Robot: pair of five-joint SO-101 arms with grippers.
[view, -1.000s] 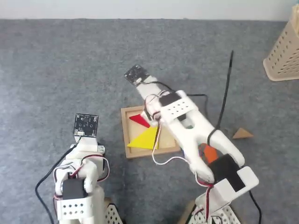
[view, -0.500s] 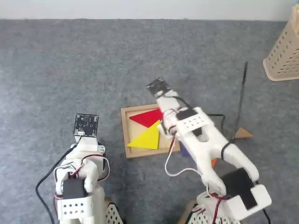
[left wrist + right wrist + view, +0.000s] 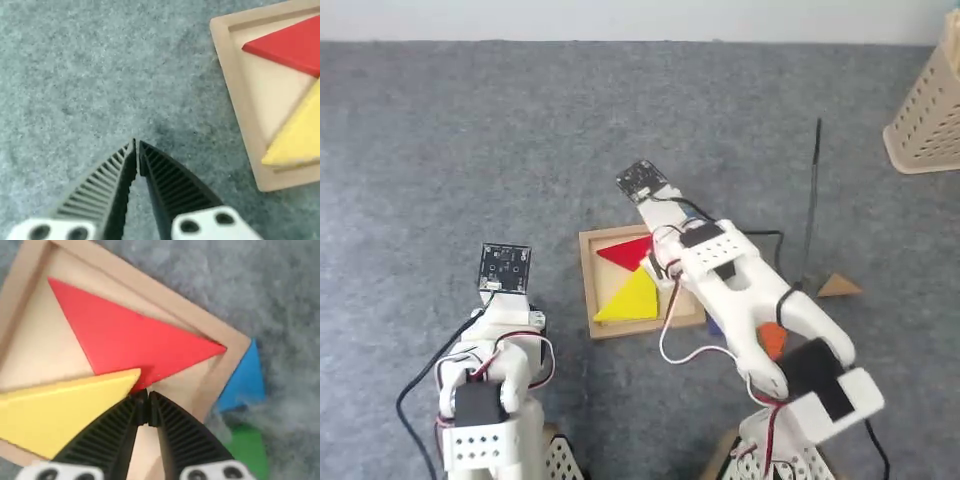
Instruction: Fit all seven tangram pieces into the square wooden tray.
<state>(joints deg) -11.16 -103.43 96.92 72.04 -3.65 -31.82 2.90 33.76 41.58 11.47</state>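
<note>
The tray lies on the table before me, between my two arms. Two triangles sit in it. The farther triangle lies toward the back rim and the nearer triangle toward the front, its tip against the farther one's edge. My right gripper hangs over that meeting point. My left gripper is over bare table, left of the tray. A loose piece lies just outside the tray's right corner, with a second loose piece beside it — a small triangle lies well apart, farther right.
</note>
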